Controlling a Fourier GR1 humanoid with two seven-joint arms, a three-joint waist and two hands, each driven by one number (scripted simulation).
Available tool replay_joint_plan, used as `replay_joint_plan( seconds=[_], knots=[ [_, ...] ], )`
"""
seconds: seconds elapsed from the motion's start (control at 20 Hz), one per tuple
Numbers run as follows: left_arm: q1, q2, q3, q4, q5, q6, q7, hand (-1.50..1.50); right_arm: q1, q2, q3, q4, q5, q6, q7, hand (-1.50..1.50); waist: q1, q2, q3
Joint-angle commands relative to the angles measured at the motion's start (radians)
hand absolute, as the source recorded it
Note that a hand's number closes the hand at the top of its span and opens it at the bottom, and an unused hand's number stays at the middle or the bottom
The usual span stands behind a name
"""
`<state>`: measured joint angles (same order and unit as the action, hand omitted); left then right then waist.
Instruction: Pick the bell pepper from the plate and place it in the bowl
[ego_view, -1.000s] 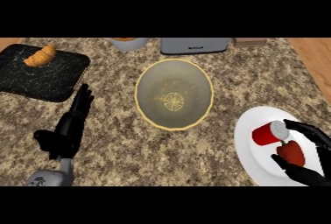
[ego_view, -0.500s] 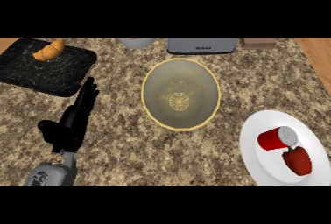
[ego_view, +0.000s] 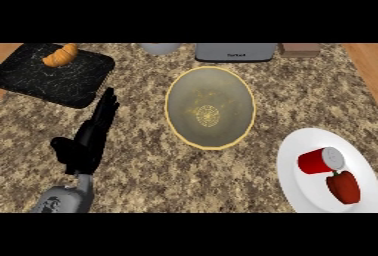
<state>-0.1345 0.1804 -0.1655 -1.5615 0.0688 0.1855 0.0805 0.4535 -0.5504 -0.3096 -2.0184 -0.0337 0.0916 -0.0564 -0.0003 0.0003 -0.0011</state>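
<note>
A red bell pepper (ego_view: 344, 187) lies on the white plate (ego_view: 303, 160) at the lower right, right beside a red can (ego_view: 321, 160) lying on its side. The yellow-rimmed bowl (ego_view: 210, 107) sits in the middle of the counter with nothing inside. My left hand (ego_view: 88, 137) rests open at the left, fingers straight and pointing away, well apart from bowl and plate. My right hand shows nowhere in the view.
A black cutting board (ego_view: 55, 75) with a croissant (ego_view: 60, 55) lies at the back left. A grey appliance (ego_view: 236, 51), a grey cup (ego_view: 159, 48) and a brown box (ego_view: 300, 49) line the back edge.
The right hand, over the plate a second ago, has left the view. The pepper and can stay on the plate. The left hand has barely moved.
</note>
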Motion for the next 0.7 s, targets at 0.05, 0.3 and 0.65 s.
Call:
replay_joint_plan(
  seconds=[0.05,0.3,0.65],
  knots=[
    [0.000,0.010,0.034,0.046,0.018,-0.037,-0.035,0.00,-0.033,-0.042,0.058,0.008,0.068,0.051,0.185,-1.50,0.003,0.002,0.000],
    [-0.051,-0.030,0.006,0.016,-0.032,0.009,0.034,0.00,-0.079,-0.016,0.133,0.177,0.174,0.092,0.142,-1.50,0.002,0.001,0.002],
    [0.007,-0.017,0.064,0.003,-0.013,-0.063,0.011,0.00,-0.058,0.047,0.042,0.177,0.172,0.217,0.079,-1.50,-0.005,-0.001,0.001]
  ],
)
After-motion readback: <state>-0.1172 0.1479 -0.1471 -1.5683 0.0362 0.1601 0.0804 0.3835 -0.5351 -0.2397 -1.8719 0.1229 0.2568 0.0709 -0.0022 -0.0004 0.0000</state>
